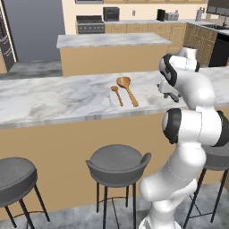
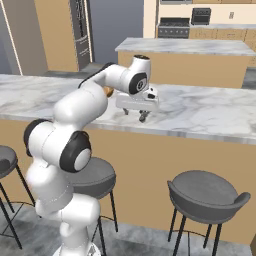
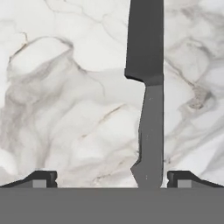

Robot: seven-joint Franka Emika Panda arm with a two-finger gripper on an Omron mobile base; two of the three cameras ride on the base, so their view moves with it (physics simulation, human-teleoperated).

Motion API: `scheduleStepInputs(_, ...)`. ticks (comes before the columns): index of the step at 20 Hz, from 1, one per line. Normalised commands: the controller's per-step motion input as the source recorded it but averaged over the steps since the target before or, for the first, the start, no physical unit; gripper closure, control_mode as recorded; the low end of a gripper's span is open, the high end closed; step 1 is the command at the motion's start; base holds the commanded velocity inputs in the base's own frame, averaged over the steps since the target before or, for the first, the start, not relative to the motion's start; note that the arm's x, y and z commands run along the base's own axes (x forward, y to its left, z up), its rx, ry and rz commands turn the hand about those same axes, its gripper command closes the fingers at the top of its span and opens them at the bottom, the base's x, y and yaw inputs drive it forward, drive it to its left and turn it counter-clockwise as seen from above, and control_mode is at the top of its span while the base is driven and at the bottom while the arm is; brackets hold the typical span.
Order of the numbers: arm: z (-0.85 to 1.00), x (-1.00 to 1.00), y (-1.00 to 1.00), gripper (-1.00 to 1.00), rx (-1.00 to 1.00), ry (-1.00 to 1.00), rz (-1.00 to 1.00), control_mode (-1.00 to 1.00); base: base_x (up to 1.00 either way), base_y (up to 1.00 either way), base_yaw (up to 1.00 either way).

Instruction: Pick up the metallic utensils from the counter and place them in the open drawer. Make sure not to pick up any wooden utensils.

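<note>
The dark knife (image 3: 148, 87) lies flat on the marble counter (image 3: 65, 109), running straight away from my hand. My gripper (image 3: 111, 177) hangs just above it, open, with the knife between the fingers and closer to the right fingertip (image 3: 178, 176). The gripper (image 1: 171, 95) hovers low over the counter (image 1: 53, 98) to the right of the spoons, and also shows from the other side (image 2: 142, 117). A thin pale fork-like utensil (image 1: 108, 98) rests left of the small wooden spoon (image 1: 117, 95) and the large wooden spoon (image 1: 127, 88). The open drawer is out of view.
Grey bar stools (image 1: 117, 164) (image 2: 207, 196) stand in front of the counter's tan base. A second marble island (image 1: 112, 40) sits behind the counter, with the stove and cabinets along the far wall.
</note>
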Motion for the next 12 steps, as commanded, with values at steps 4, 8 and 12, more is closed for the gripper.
scheduleStepInputs(4,-0.12,0.25,-0.20,-1.00,0.00,0.03,0.00,-1.00,0.00,0.00,0.00)
scheduleStepInputs(8,-0.14,0.20,-0.20,-1.00,-0.01,0.00,0.00,-1.00,0.00,0.00,0.00)
scheduleStepInputs(12,-0.17,0.17,-0.08,-1.00,-0.04,0.00,0.00,-1.00,0.00,0.00,0.00)
